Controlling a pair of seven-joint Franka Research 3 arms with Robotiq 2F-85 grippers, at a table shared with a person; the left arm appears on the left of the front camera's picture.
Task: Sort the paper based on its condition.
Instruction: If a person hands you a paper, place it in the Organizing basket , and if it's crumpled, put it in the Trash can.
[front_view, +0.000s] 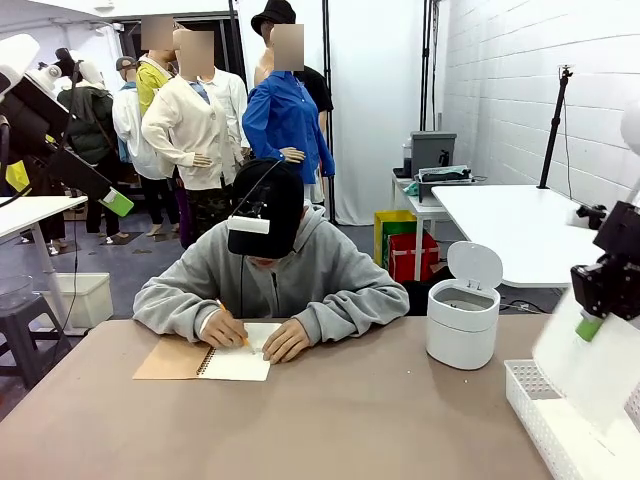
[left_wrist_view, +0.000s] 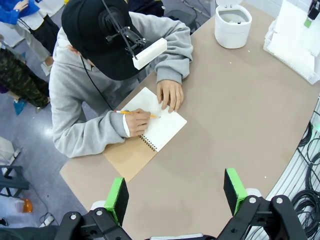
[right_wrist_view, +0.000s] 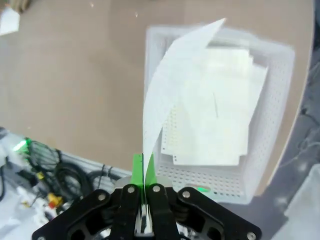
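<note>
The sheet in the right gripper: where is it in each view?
Front: sheet far right, hanging from the right gripper over the white tray.
Left wrist: top right corner, above that tray.
Right wrist: centre, rising from the shut gripper.
Shared landmark: the white tray.

Fingers (right_wrist_view: 137, 169) pinch a paper sheet (right_wrist_view: 170, 80), seemingly above the sheet-filled basket (right_wrist_view: 210, 177).

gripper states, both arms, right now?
Left gripper: open, empty.
Right gripper: closed on a smooth paper sheet, held over the white basket.
</note>
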